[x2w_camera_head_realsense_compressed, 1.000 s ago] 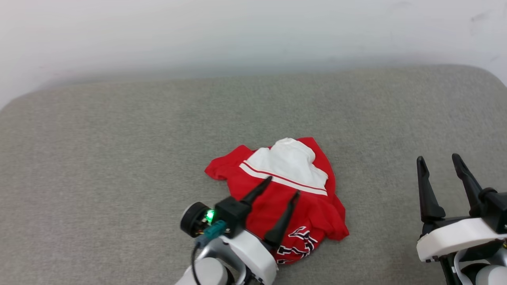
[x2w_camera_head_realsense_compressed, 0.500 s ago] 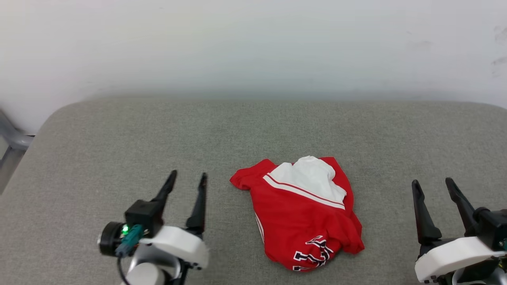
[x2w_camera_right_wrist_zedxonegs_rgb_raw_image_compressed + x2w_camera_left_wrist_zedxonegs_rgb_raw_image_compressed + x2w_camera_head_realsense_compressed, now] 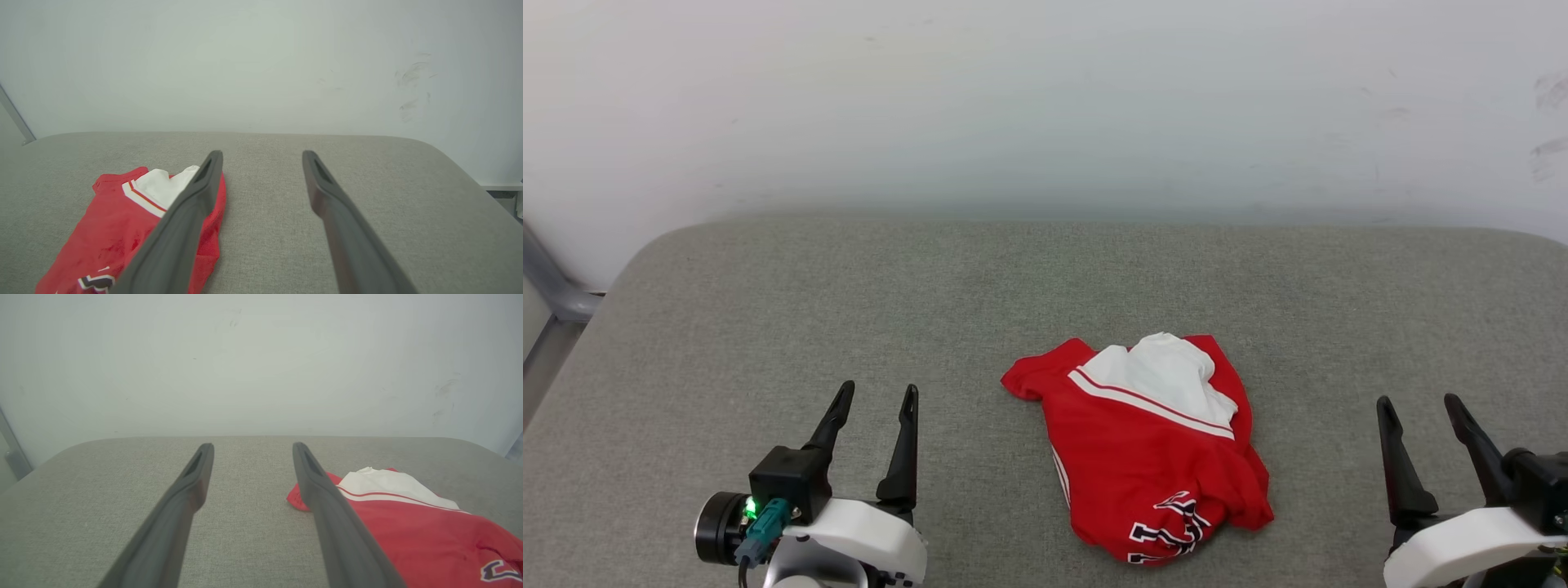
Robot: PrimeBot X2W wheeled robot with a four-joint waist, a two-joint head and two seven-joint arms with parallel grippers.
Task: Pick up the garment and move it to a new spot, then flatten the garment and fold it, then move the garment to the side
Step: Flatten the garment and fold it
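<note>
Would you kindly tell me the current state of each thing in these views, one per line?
red jersey T-shirt: crumpled in a heap on the grey padded surface, neither flattened nor folded, held by nothing.
left gripper: open, empty, apart from the shirt, which is on its right side.
right gripper: open, empty, apart from the shirt, which is on its left side.

One garment [image 3: 1145, 457], one grey cushion [image 3: 849, 286], one left end effector [image 3: 880, 389], one right end effector [image 3: 1417, 401]
</note>
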